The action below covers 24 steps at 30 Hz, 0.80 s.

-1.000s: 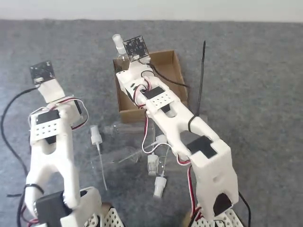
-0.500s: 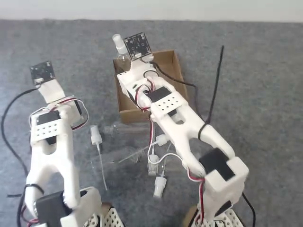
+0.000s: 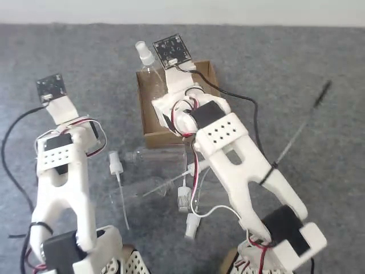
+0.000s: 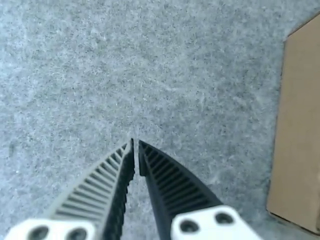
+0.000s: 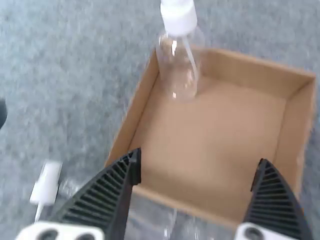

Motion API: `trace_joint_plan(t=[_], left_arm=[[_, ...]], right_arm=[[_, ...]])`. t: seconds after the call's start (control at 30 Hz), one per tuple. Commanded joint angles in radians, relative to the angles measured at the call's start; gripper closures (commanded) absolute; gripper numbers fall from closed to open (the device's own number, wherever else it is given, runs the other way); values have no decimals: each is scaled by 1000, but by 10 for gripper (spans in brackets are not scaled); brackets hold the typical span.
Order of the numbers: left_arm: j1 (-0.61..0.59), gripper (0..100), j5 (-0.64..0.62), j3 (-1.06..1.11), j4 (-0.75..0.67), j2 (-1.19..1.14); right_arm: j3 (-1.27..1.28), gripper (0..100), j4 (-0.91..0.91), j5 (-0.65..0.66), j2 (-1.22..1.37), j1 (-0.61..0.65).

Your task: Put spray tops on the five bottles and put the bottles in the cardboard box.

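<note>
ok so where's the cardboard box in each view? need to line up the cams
High view: cardboard box above picture centre, partly under the right arm's wrist.
Left wrist view: a strip of it at the frame edge, off to one side of the shut left gripper.
Right wrist view: box interior just ahead of the open right gripper.
Shared landmark: the capped bottle upright in a box corner, in high and right wrist views.

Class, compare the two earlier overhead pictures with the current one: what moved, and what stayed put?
The right arm swung its elbow rightward and nearer the camera, and its wrist shifted right, uncovering the capped bottle standing in the cardboard box. The right gripper hangs open over the box. The left arm, loose bottles and spray tops stayed put.
</note>
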<state>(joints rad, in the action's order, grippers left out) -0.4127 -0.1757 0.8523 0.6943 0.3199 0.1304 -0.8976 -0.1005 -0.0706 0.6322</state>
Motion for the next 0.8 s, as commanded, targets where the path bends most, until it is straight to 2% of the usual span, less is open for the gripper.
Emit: trace_joint_plan(t=[0.0,0.47,0.77], left_arm=[[-9,989,-6,-12,-28,54],[-29,989,-6,-15,-28,54],[-29,989,-6,-15,-28,54]], right_arm=[[-8,691,-156,0,-137,4],[-6,690,-522,3,-262,1],[-6,690,-725,224,-271,2]])
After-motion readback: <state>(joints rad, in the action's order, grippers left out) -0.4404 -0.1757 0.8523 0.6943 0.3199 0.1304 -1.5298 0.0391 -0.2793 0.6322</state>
